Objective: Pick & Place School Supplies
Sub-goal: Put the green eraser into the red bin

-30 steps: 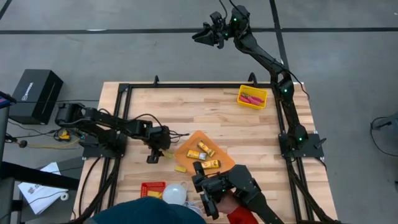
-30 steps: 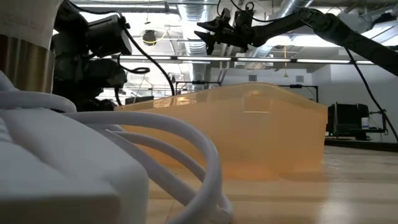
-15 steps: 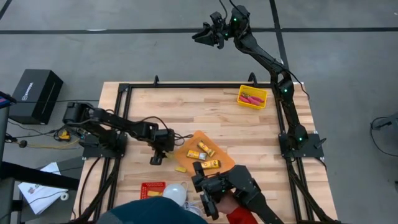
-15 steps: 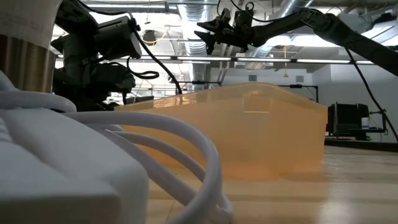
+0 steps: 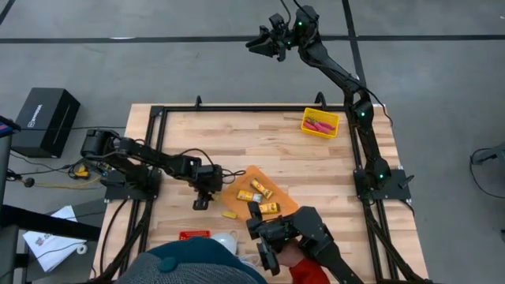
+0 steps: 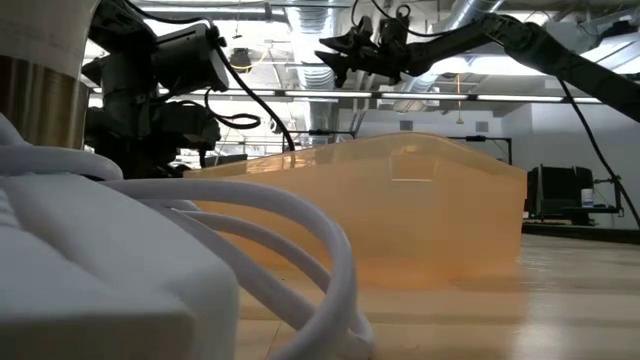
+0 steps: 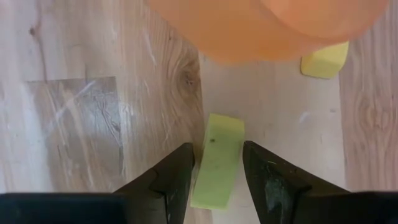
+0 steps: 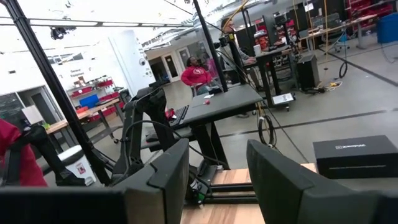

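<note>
1. wooden tabletop [image 5: 260, 142] fills the middle of the high view, on a grey floor; a person's cap and red sleeve show at the bottom edge, near a dark device at bottom centre.
2. an orange tray [image 5: 254, 192] sits at centre with three packets [image 5: 259, 194] in it; a yellow bin [image 5: 321, 123] at upper right holds the pink scissors [image 5: 319, 125]; a red bin [image 5: 193, 236] and a white dome [image 5: 226, 240] lie at lower centre.
3. one yellow block [image 5: 229, 214] lies just below the tray's lower left edge; a second block [image 7: 217, 160] lies beside the tray, seen only in the left wrist view.
4. left hand [image 5: 201, 202], left of centre beside the tray, is down over that second block, fingers [image 7: 169, 180] partly open on either side of it. whether they touch it i cannot tell.
5. risk: the block lies slightly skewed between the fingers; closing off-centre could twist it or flick it out.
6. risk: the tray rim is close, so a drifting hand could nudge the tray and shift the packets.
7. right hand [image 5: 265, 42] waits high at the top of the frame, beyond the tabletop's far edge, fingers apart, holding nothing.
</note>
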